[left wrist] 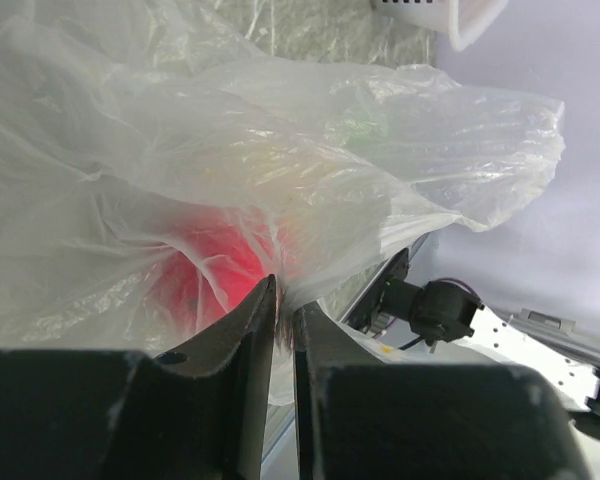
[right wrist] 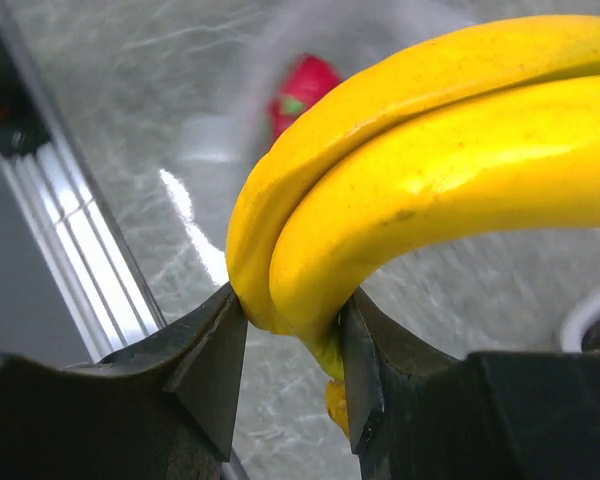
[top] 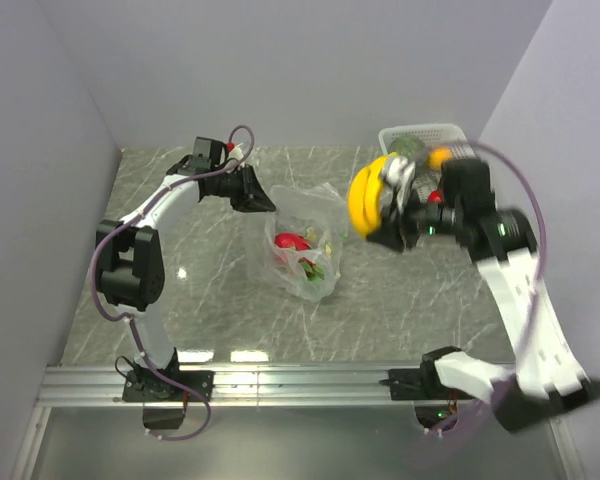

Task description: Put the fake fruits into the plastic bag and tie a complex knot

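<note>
The right gripper (right wrist: 292,325) was clamped on the banana bunch (right wrist: 430,170), with its jaws part-way apart and one finger on each side of the bunch near the stem end. In the overhead view it carried the bunch above the table (top: 180,300), between the white basket (top: 420,133) and the plastic bag (top: 310,225). The bunch was near the bag but not over it. The right arm was blurred by motion.

The left gripper (left wrist: 283,312) stood nearly closed, with a fold of bag film pinched between its fingertips. In the overhead view it gripped the bag at its far left edge and held that edge raised. The bag lay at the centre of the table with a red fruit (top: 292,243) inside it. The left wrist view showed the fruit as a red patch through the film.

The step in hand was judged to be loading, specifically transfer of the banana bunch. A green fruit (top: 408,148) and an orange-yellow piece (top: 440,157) appeared to remain at the basket, so loading was judged incomplete. The knot had not been started.

The next move called for bringing the bunch over the bag mouth. How wide the mouth gaped could not be determined. The bunch was long, so it should enter one end first. Release should come only once the bunch was inside, with the left grip holding the rim up.
</note>
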Tool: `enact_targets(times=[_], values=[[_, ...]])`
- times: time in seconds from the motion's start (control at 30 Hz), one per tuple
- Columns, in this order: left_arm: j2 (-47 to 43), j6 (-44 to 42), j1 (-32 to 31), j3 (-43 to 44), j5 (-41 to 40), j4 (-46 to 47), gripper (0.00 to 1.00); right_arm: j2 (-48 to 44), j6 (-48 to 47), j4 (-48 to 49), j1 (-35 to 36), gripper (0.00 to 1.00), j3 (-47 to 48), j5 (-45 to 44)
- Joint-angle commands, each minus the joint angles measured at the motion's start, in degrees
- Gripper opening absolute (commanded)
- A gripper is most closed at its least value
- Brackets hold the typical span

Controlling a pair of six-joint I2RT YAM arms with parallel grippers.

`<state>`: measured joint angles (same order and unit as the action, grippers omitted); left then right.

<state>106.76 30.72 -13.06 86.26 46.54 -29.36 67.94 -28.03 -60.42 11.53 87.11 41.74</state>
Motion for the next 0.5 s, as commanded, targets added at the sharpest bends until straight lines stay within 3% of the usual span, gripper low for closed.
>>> enact_targets(times=[0.0, 0.13, 0.47], values=[[-2.0, -0.7, -0.8, 0.0, 2.6, 2.0, 0.18, -7.6, 0.3, 13.6, 11.6, 0.0, -8.9, -21.8], [-3.1, 0.5, -0.9, -1.8, 3.8, 3.8, 0.19, 0.2, 4.7, 17.2, 13.9, 0.0, -5.7, -26.2], [-2.5, 2.9, -0.6, -0.9, 6.6, 6.7, 0.19, 11.4, 7.3, 33.1, 27.7, 0.0, -9.5, -32.4]])
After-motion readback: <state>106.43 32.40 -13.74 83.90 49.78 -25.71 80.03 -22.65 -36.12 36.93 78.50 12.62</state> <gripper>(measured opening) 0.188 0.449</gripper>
